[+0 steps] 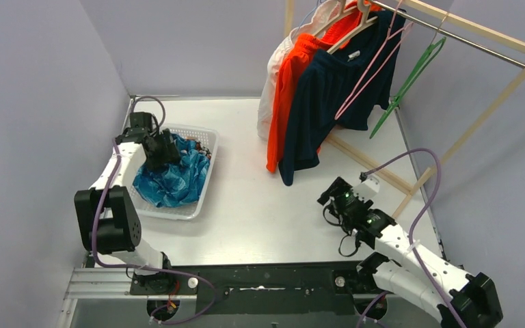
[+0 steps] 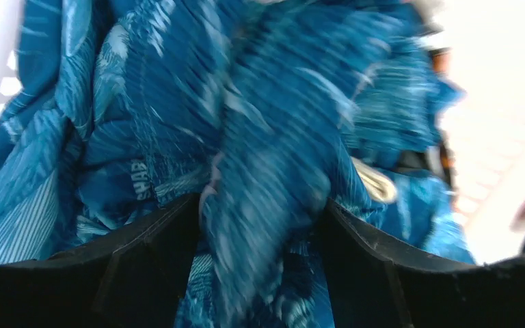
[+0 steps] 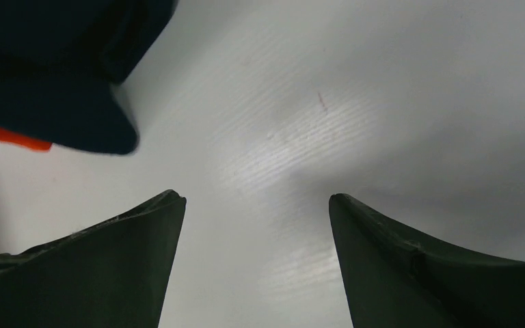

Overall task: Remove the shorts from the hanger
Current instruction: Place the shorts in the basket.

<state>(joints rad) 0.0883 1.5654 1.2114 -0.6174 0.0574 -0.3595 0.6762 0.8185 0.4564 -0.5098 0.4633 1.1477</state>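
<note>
Three shorts hang on hangers from the rack: white (image 1: 271,89), bright orange (image 1: 288,96) and dark navy (image 1: 331,96) in front. Teal-blue wavy-patterned shorts (image 1: 174,178) lie heaped in the white basket (image 1: 178,213). My left gripper (image 1: 158,154) hovers over that heap. In the left wrist view its jaws (image 2: 260,201) stand apart, with a blurred fold of the teal shorts (image 2: 260,102) loose between them. My right gripper (image 1: 329,195) is low over the table, below the navy shorts. It is open (image 3: 254,197) with nothing between its fingers, and the navy hem (image 3: 48,75) shows at upper left.
An empty pink hanger (image 1: 369,72) and an empty green hanger (image 1: 410,82) hang from the rack's rail (image 1: 465,37). The rack's wooden base bar (image 1: 369,164) runs across the table behind my right gripper. A scrap of orange-and-dark fabric (image 1: 197,145) shows at the basket's far side.
</note>
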